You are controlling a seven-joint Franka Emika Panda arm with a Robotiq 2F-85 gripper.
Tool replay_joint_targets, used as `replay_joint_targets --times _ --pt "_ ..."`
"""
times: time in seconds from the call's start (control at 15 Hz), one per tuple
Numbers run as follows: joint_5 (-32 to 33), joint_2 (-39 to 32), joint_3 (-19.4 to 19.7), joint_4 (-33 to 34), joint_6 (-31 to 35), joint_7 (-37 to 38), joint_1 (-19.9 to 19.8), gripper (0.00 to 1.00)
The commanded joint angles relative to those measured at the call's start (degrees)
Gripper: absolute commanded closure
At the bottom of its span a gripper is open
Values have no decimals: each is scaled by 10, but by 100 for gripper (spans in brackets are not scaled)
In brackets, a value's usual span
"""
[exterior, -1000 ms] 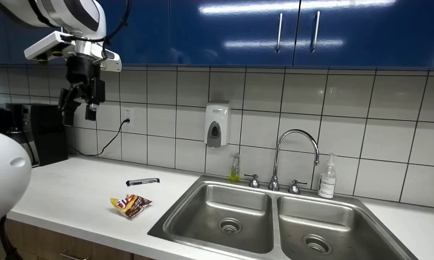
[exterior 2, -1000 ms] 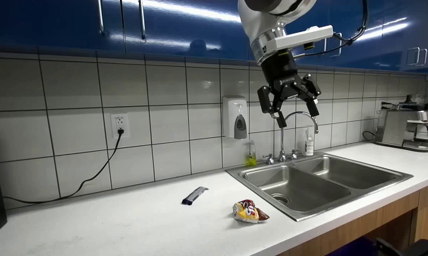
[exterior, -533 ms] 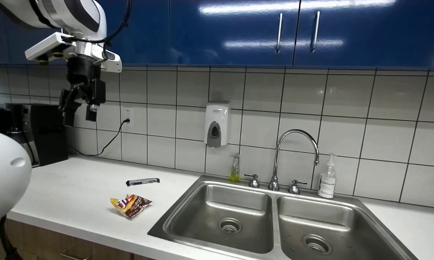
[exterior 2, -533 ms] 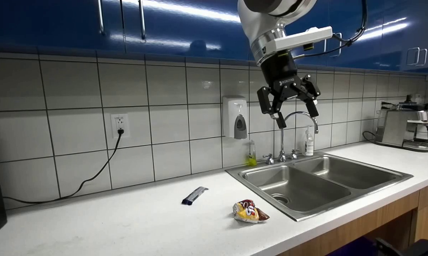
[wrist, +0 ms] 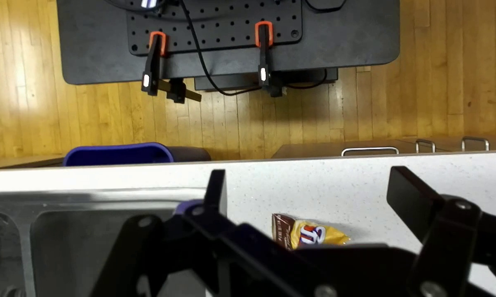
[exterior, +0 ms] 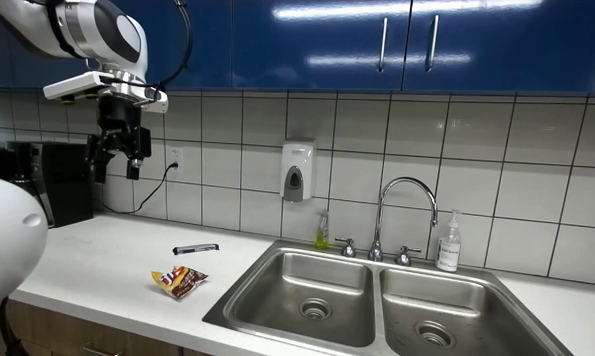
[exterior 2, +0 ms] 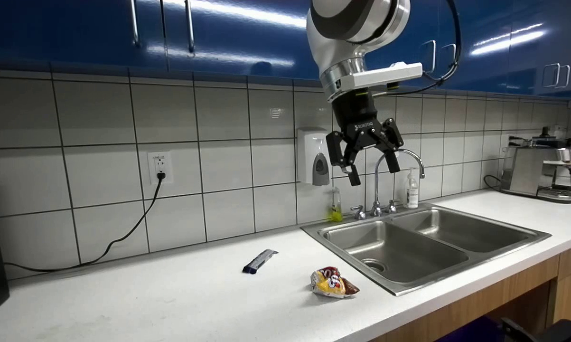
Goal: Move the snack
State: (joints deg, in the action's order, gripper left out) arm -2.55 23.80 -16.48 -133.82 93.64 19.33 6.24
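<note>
Spread wide and holding nothing, the jaws hang well above the surface. The yellow-and-brown snack packet lies crumpled there, near the double-basin steel sink. An off-centre closing could send the probably slick packet skidding toward the sink; too hard a squeeze might burst it.

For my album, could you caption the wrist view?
Past the open hand: a snack packet on the white counter beside the sink.

The wrist view's edges crop the sink, and the tool partly hides the snack.
</note>
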Motion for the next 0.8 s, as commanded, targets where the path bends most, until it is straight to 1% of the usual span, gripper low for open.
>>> replay_joint_targets --times 0.0,0.27,0.53,0.73 --pt "-4 -10 23 -13 62 -77 24 0" --pt "-3 -33 40 -30 125 -137 30 0" --pt "8 -79 52 -39 185 -166 24 0" --pt "15 -124 57 -40 235 -174 24 0"
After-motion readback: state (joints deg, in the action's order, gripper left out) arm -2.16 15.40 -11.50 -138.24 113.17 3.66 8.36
